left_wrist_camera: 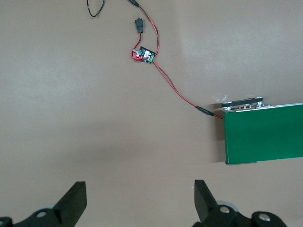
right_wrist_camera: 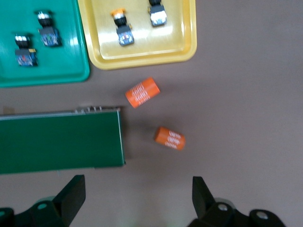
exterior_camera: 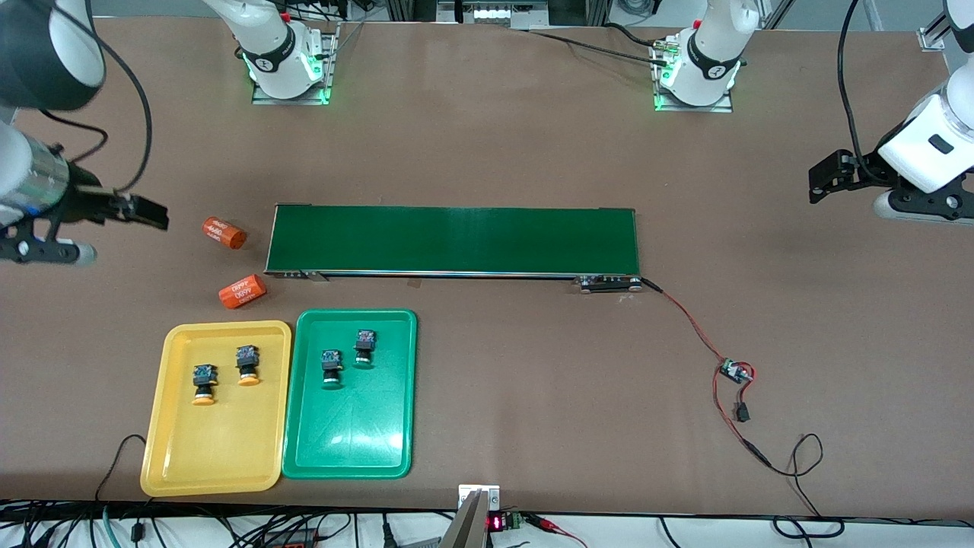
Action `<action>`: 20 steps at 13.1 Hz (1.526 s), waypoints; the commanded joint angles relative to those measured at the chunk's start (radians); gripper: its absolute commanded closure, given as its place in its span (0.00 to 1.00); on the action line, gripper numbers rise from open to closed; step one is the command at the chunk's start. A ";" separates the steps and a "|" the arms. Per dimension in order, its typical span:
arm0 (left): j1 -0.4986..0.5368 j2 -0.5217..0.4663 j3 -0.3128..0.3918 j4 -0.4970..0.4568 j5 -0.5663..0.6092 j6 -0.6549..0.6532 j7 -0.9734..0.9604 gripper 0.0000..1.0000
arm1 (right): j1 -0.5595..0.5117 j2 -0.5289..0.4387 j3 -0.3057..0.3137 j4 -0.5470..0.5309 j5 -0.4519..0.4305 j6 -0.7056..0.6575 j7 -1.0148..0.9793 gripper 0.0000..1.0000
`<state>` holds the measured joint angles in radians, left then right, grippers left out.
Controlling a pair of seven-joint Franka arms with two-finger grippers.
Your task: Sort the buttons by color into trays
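Sorting looks finished: both yellow-orange buttons [exterior_camera: 225, 372] are sitting in the yellow tray [exterior_camera: 176, 457], both green buttons [exterior_camera: 347, 355] in the green tray [exterior_camera: 350, 449]. The left hand [left_wrist_camera: 139, 201] and right hand [right_wrist_camera: 137, 198] are hovering spread and empty over opposite ends of the surface [exterior_camera: 494, 152]; no further move seems needed.

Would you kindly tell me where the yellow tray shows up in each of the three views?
Front view: the yellow tray lies low in the picture, beside the green tray, holding both orange-capped buttons.
Left wrist view: not in it.
Right wrist view: it sits at the top edge.
Shared landmark: the dark-green conveyor belt shows in all three.
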<state>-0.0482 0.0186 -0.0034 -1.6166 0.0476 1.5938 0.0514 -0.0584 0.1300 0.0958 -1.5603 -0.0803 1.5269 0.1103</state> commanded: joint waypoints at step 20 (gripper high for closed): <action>0.007 -0.003 -0.003 0.012 0.014 -0.015 0.021 0.00 | 0.071 -0.067 -0.108 -0.044 0.057 0.006 -0.150 0.00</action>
<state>-0.0479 0.0186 -0.0032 -1.6165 0.0476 1.5938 0.0514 0.0036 0.0540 -0.0067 -1.6278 -0.0261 1.5460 -0.0395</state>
